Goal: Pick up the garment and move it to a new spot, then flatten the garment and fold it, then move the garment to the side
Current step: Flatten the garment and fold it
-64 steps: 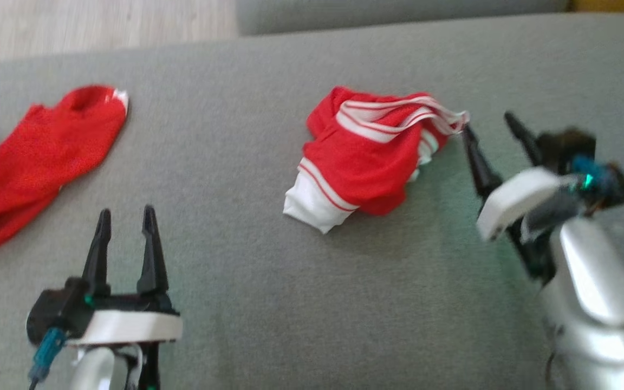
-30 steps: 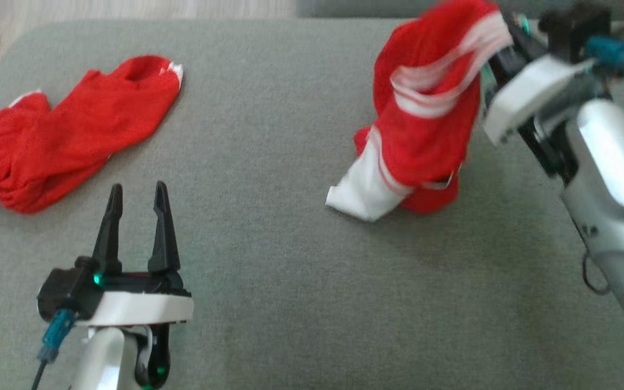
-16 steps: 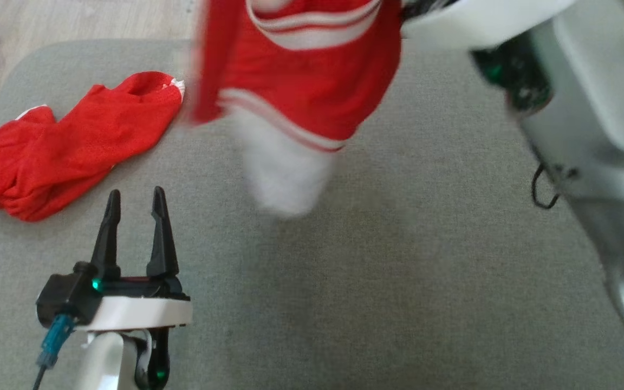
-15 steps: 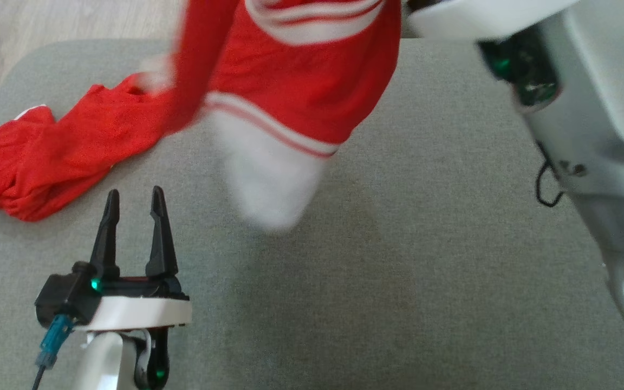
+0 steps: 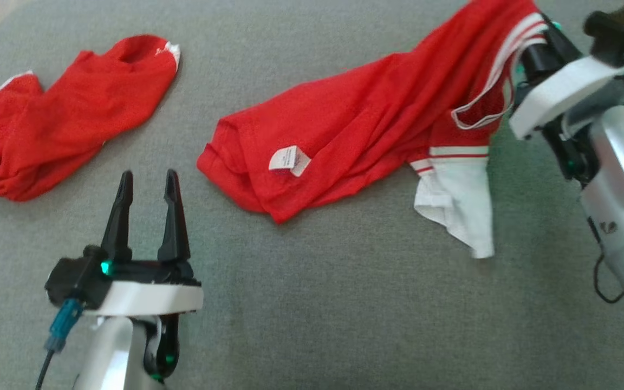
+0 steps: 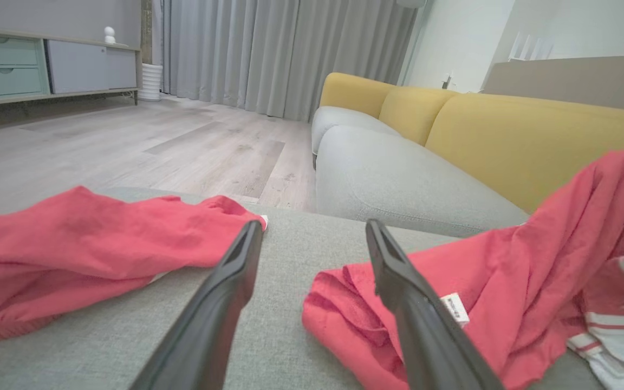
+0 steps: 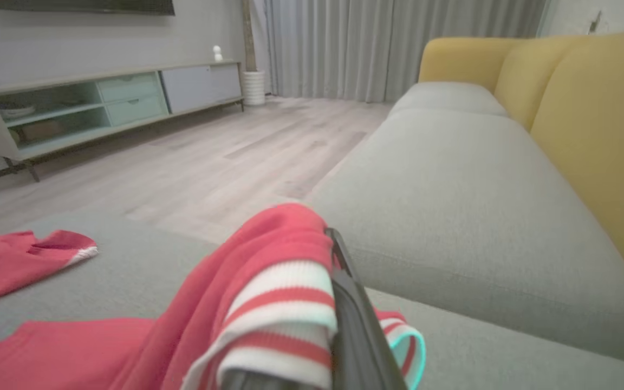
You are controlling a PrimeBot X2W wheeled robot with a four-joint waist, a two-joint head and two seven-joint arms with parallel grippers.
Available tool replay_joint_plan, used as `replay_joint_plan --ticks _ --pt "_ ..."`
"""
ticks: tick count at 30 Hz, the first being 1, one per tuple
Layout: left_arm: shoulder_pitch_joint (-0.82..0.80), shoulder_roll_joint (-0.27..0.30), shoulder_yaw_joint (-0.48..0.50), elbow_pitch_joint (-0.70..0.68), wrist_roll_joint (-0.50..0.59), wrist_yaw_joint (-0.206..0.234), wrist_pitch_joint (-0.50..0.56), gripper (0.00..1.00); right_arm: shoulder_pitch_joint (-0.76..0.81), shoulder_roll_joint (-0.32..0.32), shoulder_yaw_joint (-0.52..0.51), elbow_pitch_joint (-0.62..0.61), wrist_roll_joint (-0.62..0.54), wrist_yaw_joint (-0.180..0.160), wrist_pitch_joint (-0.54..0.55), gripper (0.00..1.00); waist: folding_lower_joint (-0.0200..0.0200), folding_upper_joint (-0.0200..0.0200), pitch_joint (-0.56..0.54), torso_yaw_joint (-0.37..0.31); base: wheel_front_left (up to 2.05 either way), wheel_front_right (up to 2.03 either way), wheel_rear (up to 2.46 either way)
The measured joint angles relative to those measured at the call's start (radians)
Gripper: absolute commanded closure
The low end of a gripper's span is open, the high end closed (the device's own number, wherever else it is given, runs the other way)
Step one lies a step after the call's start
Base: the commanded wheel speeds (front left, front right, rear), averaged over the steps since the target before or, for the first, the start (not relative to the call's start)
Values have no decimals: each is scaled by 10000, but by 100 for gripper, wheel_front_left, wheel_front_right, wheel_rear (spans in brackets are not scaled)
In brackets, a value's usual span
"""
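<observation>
Our right jaws pinch the garment [image 5: 355, 124] by its striped collar at far right, and its body trails left across the grey cushion [image 5: 344, 303]. Left jaws stand parted, empty. A quick pull could slip that thin hem free and rebunch the cloth.

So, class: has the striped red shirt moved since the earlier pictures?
Yes. Once bunched, the striped shirt now stretches leftward toward the plain red cloth, held by the right gripper.
</observation>
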Motion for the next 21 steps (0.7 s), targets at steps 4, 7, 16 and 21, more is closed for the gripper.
replay_joint_plan --ticks 4,7,16,21 --pt "-143 -13 -117 56 0 -4 -2 0 -195 4 -290 1216 -146 0 -167 60 1 0 188 138 0 0 0" --pt "-141 -23 -153 153 0 -12 -2 0 -374 19 -311 2034 -389 0 77 0 0 0 111 155 0 0 0" --pt "128 -29 -2 341 23 -15 -2 0 -121 96 -284 2788 -439 0 1319 0 -2 0 -612 -122 0 0 0" --pt "662 -19 207 355 92 -15 -2 0 1110 167 -276 1638 -188 0 1499 0 -3 0 -1127 -598 0 0 0"
